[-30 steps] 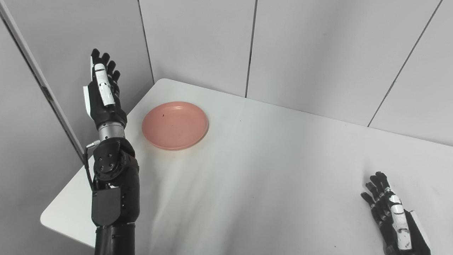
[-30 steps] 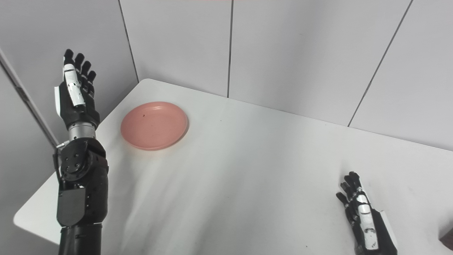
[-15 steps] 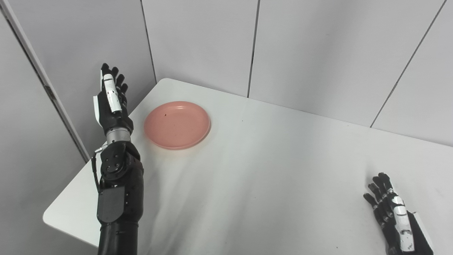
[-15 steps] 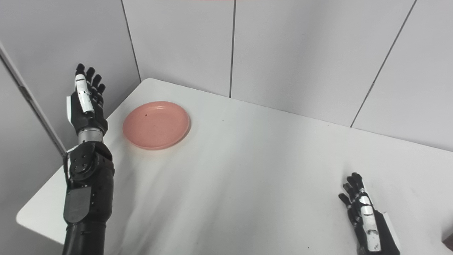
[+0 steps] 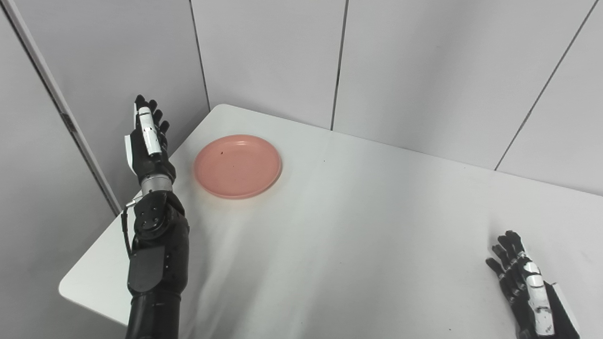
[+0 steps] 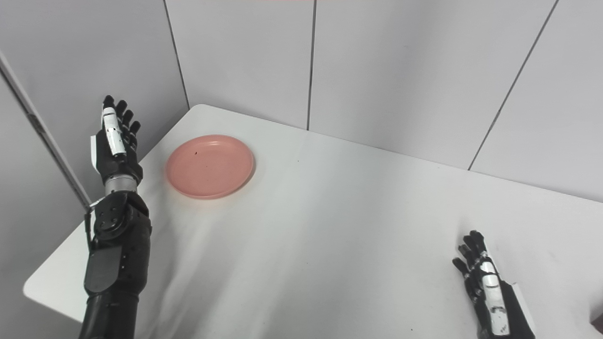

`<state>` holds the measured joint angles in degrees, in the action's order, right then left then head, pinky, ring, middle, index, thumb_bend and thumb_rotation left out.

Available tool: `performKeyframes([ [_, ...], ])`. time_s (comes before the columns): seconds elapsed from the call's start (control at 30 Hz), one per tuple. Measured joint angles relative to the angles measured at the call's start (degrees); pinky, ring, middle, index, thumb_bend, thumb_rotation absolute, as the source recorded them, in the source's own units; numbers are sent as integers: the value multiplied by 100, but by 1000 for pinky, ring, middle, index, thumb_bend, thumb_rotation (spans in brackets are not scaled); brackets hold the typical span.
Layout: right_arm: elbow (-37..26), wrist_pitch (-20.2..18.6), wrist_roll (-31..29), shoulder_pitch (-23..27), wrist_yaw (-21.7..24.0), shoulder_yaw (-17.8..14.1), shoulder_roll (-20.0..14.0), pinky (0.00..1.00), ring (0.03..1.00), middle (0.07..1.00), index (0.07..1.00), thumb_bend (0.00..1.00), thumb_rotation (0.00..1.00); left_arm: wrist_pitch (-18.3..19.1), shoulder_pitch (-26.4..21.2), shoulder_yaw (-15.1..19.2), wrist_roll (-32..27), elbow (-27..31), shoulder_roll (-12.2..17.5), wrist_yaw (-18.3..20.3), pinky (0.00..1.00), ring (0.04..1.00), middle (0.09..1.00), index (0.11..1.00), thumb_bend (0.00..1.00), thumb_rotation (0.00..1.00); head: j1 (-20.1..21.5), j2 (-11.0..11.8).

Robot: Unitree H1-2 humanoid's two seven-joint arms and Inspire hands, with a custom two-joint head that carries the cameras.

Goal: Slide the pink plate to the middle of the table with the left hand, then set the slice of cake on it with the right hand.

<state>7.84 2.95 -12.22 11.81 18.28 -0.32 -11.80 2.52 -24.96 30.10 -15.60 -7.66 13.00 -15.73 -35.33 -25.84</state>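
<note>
The left hand point(image 5: 147, 141), fingers spread and holding nothing, has dropped lower over the past second and now hangs just left of the pink plate point(image 5: 237, 165), apparently closing in to push it. The plate is empty and not yet moved from the table's point(image 5: 358, 235) far-left corner. The right hand point(image 5: 530, 287) rests open at near right. No cake is clearly visible.

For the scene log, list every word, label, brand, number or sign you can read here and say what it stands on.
None: no readable text shows in either view.
Pink plate: plain, only a few dark specks.
Table: bare white, no markings.
Left hand and right hand: black and white panels, no lettering visible.
Wall panels: blank grey.
</note>
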Motion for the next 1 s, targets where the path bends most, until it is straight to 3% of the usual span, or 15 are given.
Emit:
performKeyframes([
  [0.2, 15, 0, 3, 14, 0, -7, 0, 1000, 1000, 1000, 1000, 226, 1000, -150, -26, -18, -137, -278, -3, 2, 985, 975, 979, 971, 297, 1000, -9, 9],
  [1.0, 80, -1, 27, 69, -5, -23, 3, 1000, 1000, 1000, 1000, 198, 1000, -185, -239, -207, -197, -1287, 39, 18, 979, 981, 977, 978, 319, 1000, 35, 44],
])
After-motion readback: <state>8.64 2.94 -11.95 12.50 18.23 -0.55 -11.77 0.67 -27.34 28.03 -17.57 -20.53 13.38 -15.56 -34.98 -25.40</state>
